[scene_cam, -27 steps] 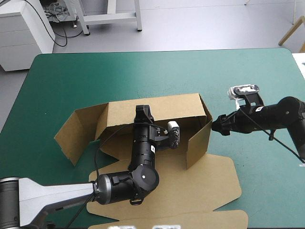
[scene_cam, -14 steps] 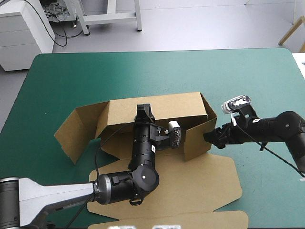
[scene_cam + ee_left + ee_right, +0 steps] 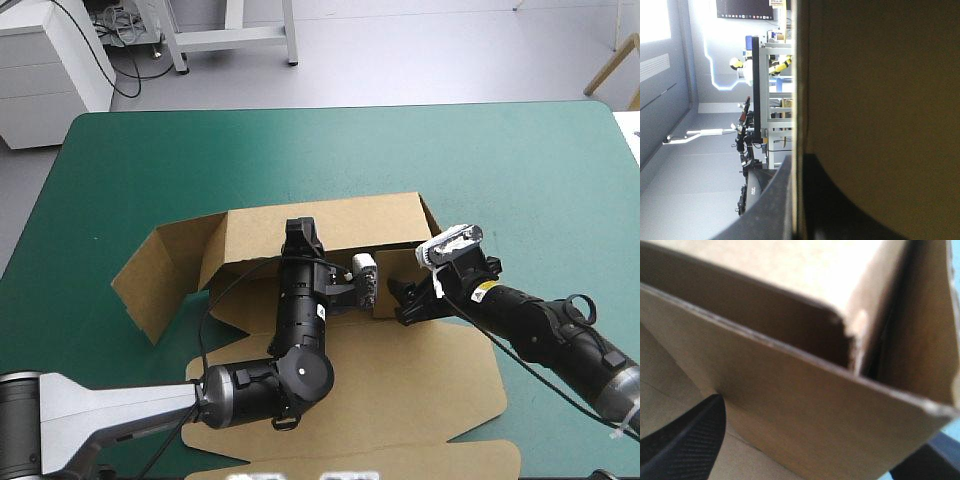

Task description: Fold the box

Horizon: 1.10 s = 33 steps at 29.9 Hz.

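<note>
Left gripper (image 3: 300,230) pinched on the rear wall of the brown box (image 3: 340,222); right gripper (image 3: 405,300) spread, set against the right end flap (image 3: 805,410).
The box is seen mid-counter (image 3: 500,160), rear wall raised, front panel (image 3: 400,400) flat. Wall-raising is judged under way; next, the flap must be swung square and tucked.

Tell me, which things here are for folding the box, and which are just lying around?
For the job: the brown box, its walls partly raised; the left pincer, shut on its back wall; the right pincer, open at a side flap.
Just there: the teal-green cover under it all.
</note>
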Motion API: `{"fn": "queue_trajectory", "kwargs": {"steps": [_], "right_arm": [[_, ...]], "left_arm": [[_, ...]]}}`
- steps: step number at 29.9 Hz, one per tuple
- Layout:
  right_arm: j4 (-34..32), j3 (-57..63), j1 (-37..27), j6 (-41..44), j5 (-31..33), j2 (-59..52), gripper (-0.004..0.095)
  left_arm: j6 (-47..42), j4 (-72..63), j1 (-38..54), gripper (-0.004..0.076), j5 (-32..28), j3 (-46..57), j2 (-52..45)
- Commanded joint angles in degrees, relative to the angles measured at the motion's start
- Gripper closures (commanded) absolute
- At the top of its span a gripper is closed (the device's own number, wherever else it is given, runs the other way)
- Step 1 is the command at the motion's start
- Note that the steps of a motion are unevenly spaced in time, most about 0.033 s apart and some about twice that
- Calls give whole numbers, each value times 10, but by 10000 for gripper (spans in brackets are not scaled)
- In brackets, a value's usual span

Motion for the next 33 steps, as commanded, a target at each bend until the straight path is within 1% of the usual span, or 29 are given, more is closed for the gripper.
{"fn": "queue_trajectory", "kwargs": {"steps": [1,2,4,6,7,8,9,10,16,18,19,21,23,24,25,27,28,33], "right_arm": [[2,-13,9,3,-72,-12,244],[2,-13,9,7,-82,-12,301],[2,-13,9,8,-89,-12,445],[2,-13,9,-2,-90,-12,657],[2,-13,9,-6,-90,-12,734],[2,-13,9,-9,-90,-12,789],[2,-13,9,-10,-90,-12,892],[2,-13,9,-10,-91,-12,923],[2,-13,9,-12,-94,-12,927],[2,-13,9,-14,-94,-12,927],[2,-13,9,-14,-94,-12,927],[2,-13,9,-14,-94,-12,927],[2,-13,9,-14,-94,-12,927],[2,-13,9,-14,-94,-12,927],[2,-13,9,-14,-96,-12,927],[2,-13,9,-11,-100,-12,927],[2,-13,9,-10,-104,-12,927],[2,-13,9,2,-119,-10,927]], "left_arm": [[-8,72,-2,734,44,-15,-27],[-8,72,-2,734,43,-15,-27],[-8,72,-2,734,43,-15,-27],[-8,72,-2,734,43,-15,-27],[-8,72,-2,734,43,-15,-27],[-8,75,-2,734,43,-15,-27],[-8,76,-2,734,43,-15,-27],[-8,78,-2,734,43,-15,-27],[-10,79,-2,727,43,-15,-27],[-10,75,-2,685,41,-15,-27],[-10,73,-2,647,39,-15,-27],[-10,73,-2,541,37,-15,-27],[-13,76,-2,389,26,-15,-27],[-22,79,-2,326,21,-15,-27],[-39,85,-2,238,18,-15,-27],[-57,88,-2,153,17,-15,-27],[-58,88,-2,135,18,-15,-27],[-57,88,-2,137,35,-15,-27]]}}
